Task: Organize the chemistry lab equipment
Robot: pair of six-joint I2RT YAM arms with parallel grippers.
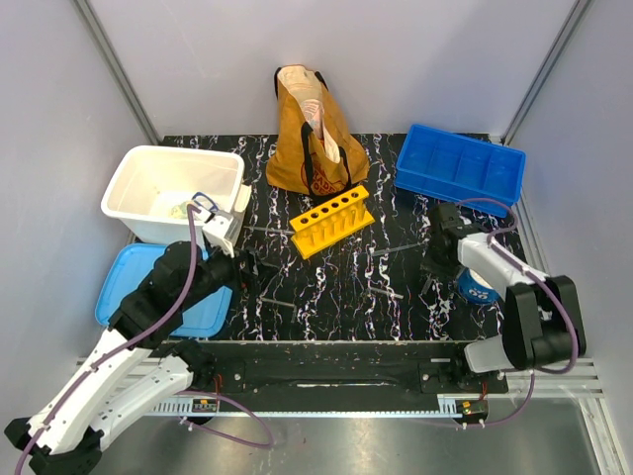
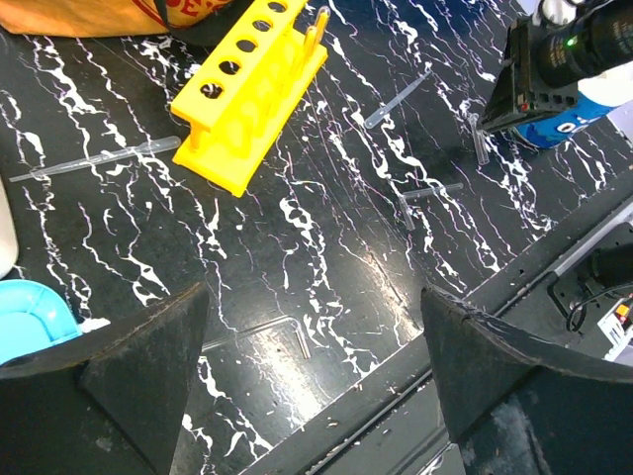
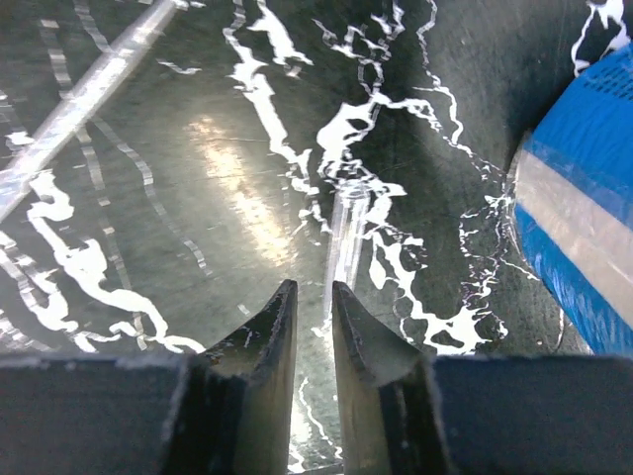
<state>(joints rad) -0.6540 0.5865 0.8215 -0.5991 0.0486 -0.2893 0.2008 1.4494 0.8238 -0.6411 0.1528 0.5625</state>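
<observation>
The yellow test-tube rack (image 1: 331, 220) (image 2: 252, 94) lies mid-table with thin clear tubes scattered round it. In the right wrist view a short clear tube (image 3: 348, 223) lies on the black marbled table, its near end running in between my right gripper's (image 3: 315, 287) tips. Those jaws have narrowed to a slim gap round it, low over the table at the right (image 1: 433, 280). My left gripper (image 2: 312, 366) (image 1: 247, 269) hangs wide open and empty over the near left table. A bent clear tube (image 2: 267, 327) lies just beyond its fingers.
A mustard tote bag (image 1: 312, 134) stands at the back, a blue divided bin (image 1: 460, 163) back right, and a white tub (image 1: 173, 193) and light-blue lid (image 1: 148, 287) on the left. A blue round roll (image 1: 482, 289) (image 3: 584, 228) sits right beside my right gripper. A long pipette (image 2: 99, 158) lies left of the rack.
</observation>
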